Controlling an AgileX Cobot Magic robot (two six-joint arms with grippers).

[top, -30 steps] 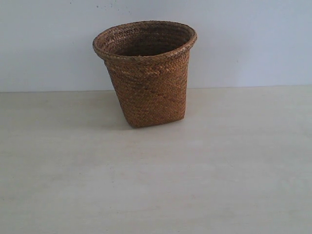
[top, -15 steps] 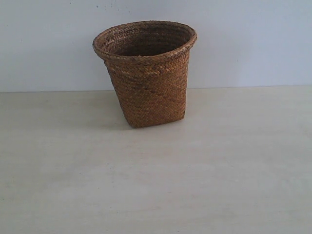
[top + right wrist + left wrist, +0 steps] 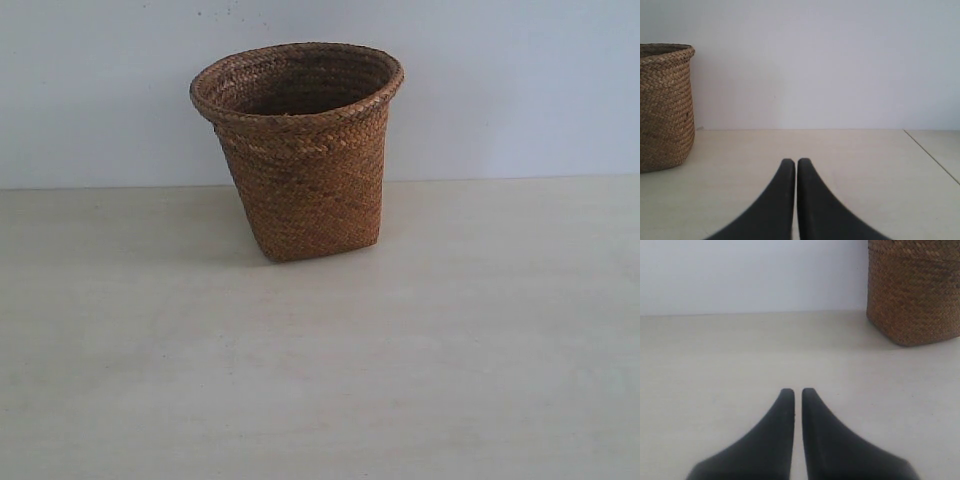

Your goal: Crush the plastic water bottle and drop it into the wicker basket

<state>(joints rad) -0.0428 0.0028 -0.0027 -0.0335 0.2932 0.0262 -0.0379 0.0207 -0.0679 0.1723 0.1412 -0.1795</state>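
Brown woven wicker basket (image 3: 300, 170) sat near desk's (image 3: 320, 390) back edge, between closed, empty left pincer (image 3: 797, 392) and right pincer (image 3: 791, 162); plastic bottle unseen, maybe inside.

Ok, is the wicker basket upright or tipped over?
Upright. The wicker basket stands on its narrower base on the table, with its round rim on top and the opening facing up.

A pale cream, flat, matte bench (image 3: 320, 380) fills the lower part of the exterior view, its surface smooth with faint lighter streaks. Behind it rises a plain white painted wall (image 3: 520, 90) with a faint bluish cast, meeting the bench's far edge in a straight line. A few tiny dark specks (image 3: 200, 13) dot the wall high up. In the right wrist view a thin straight seam (image 3: 932, 156) divides the bench surface into two panels.
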